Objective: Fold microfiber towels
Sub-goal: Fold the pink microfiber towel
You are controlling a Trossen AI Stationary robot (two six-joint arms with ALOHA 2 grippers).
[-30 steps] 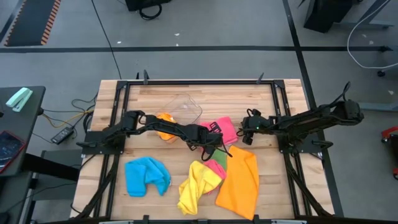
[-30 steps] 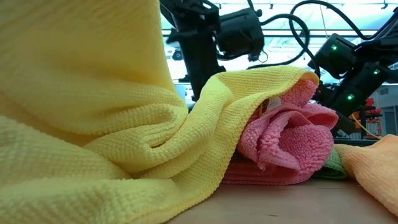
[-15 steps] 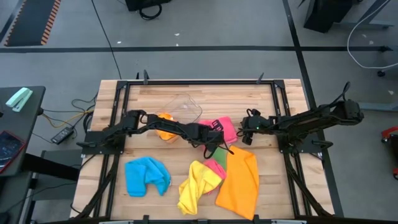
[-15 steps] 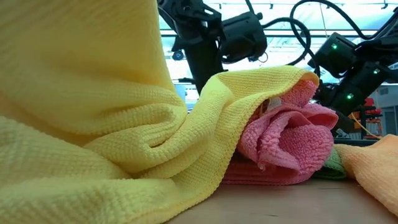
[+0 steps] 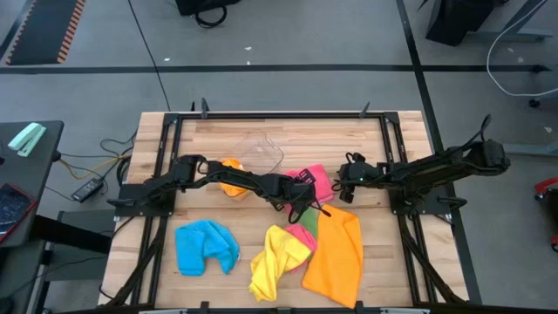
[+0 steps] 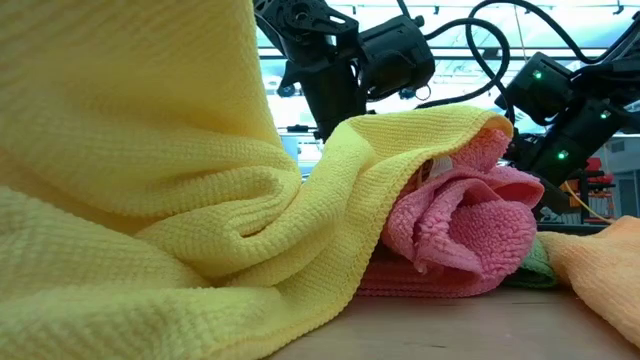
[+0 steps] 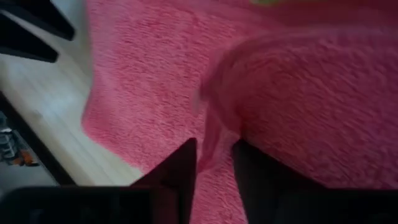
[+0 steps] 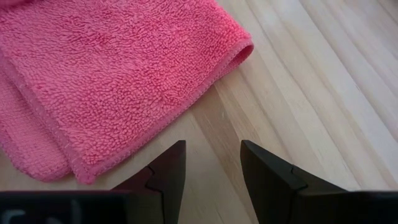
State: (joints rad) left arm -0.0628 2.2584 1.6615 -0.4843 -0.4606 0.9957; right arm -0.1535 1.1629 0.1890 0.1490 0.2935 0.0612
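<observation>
Two parted end effectors — left astride a fuzzy pink towel fold, right over bare wood.

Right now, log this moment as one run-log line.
left gripper: open, pink towel fold between fingers | right gripper: open, empty, beside pink towel | orange towel, yellow towel, blue towel: unfolded

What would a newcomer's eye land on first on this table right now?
The bright towels on the table's near half: a large orange towel, a crumpled yellow towel beside it and a blue towel further left. At mid-table a pink towel lies between both arms, the left tool over its near edge and the right tool open beside it.
</observation>
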